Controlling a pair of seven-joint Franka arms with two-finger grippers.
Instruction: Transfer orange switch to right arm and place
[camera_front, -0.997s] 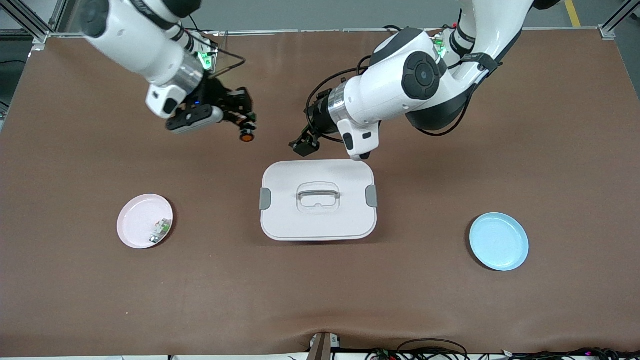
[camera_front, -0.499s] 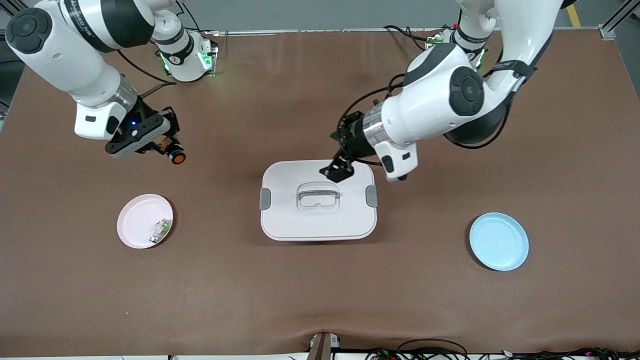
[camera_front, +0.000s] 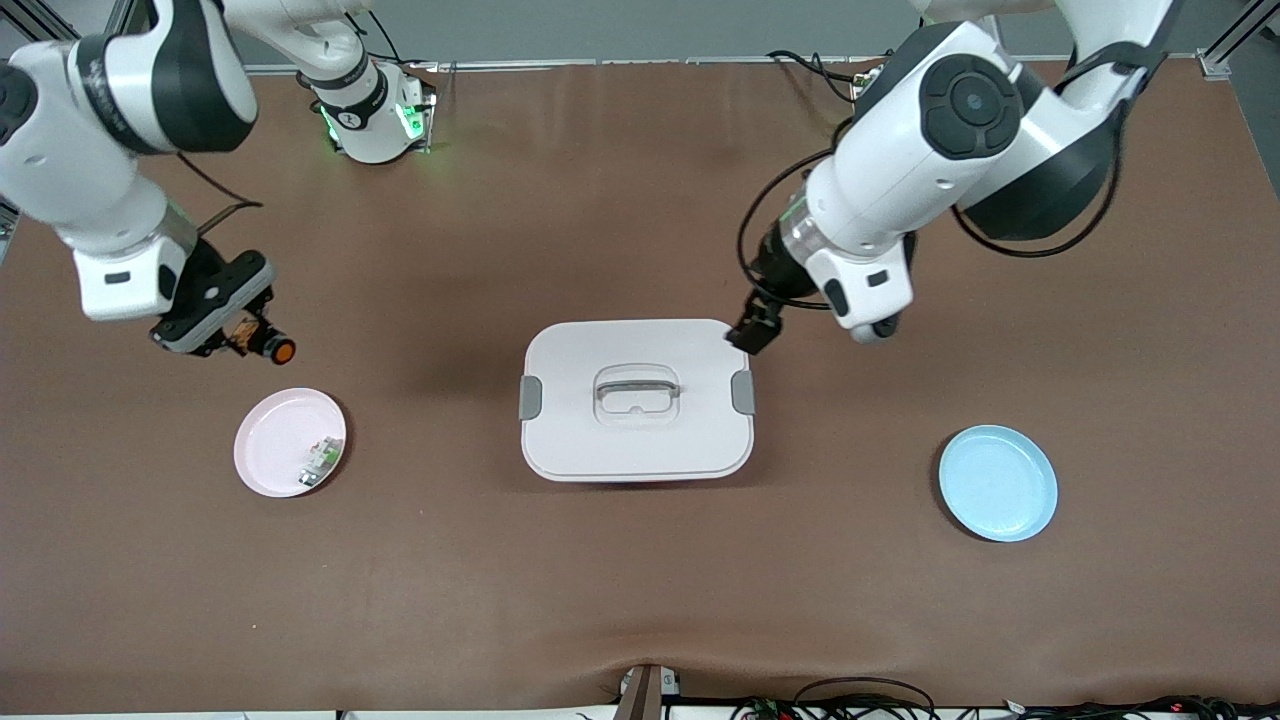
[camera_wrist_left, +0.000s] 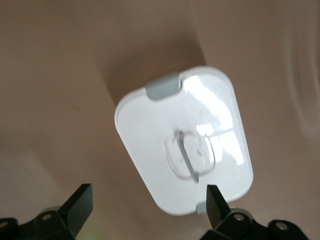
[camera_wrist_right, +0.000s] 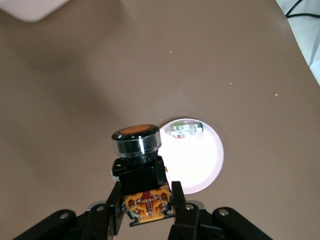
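Note:
The orange switch (camera_front: 272, 348) (camera_wrist_right: 137, 160), black with a round orange cap, sits clamped in my right gripper (camera_front: 243, 340) (camera_wrist_right: 145, 210), which is shut on its orange-yellow base. That gripper hangs over bare table beside the pink plate (camera_front: 275, 445) (camera_wrist_right: 205, 160), toward the right arm's end. My left gripper (camera_front: 755, 330) (camera_wrist_left: 148, 202) is open and holds nothing. It hovers over the corner of the white lidded box (camera_front: 636, 400) (camera_wrist_left: 185, 145) at the table's middle.
A small white-and-green part (camera_front: 320, 460) (camera_wrist_right: 186, 131) lies in the pink plate. A light blue plate (camera_front: 997, 483) sits toward the left arm's end. Brown table surface spreads around the box.
My right gripper has carried the switch away from the table's middle toward the pink plate. The left gripper has drawn back toward the left arm's end, across the box lid to its corner.

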